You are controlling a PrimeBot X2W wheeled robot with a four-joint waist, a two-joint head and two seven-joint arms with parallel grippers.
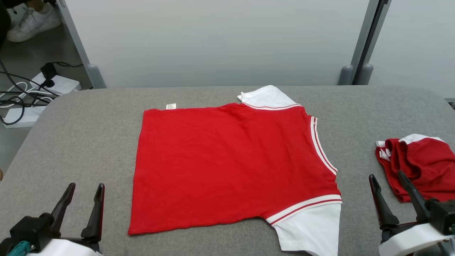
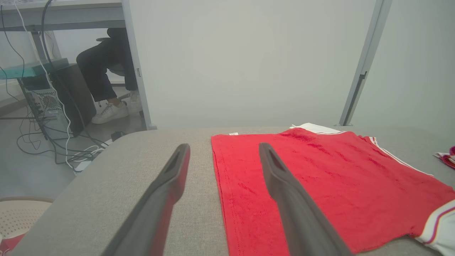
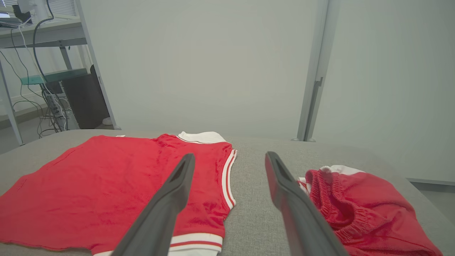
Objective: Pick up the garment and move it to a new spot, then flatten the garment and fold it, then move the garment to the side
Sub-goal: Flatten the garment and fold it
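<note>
1. One red garment (image 1: 227,167), a shirt with white sleeves and striped trim, lies spread flat in the middle of the grey table (image 1: 89,142). Its collar end is toward our right and its hem toward our left.
2. We see the far sleeve (image 1: 265,96) pointing at the table's back edge, while the near sleeve (image 1: 312,227) runs down to the front edge. A small white label (image 1: 171,106) sticks out at the far corner of the hem.
3. Well apart from the shirt, on the right side of the table, sits a crumpled red-and-white bundle (image 1: 423,167) of cloth.
4. Our left gripper (image 1: 87,185) is at the near left, just beside the hem. Its two dark fingers are spread wide with nothing between them.
5. Our right gripper (image 1: 385,175) is at the near right, between the shirt's collar side and the bundle. Its jaws are also spread wide and hold nothing. From the head camera, one of its fingers overlaps the bundle.
6. Behind the table stands a pale partition (image 1: 220,39). On the floor to the left we see a power strip (image 1: 60,84) with cables, and a person's white shoe (image 1: 33,22).
</note>
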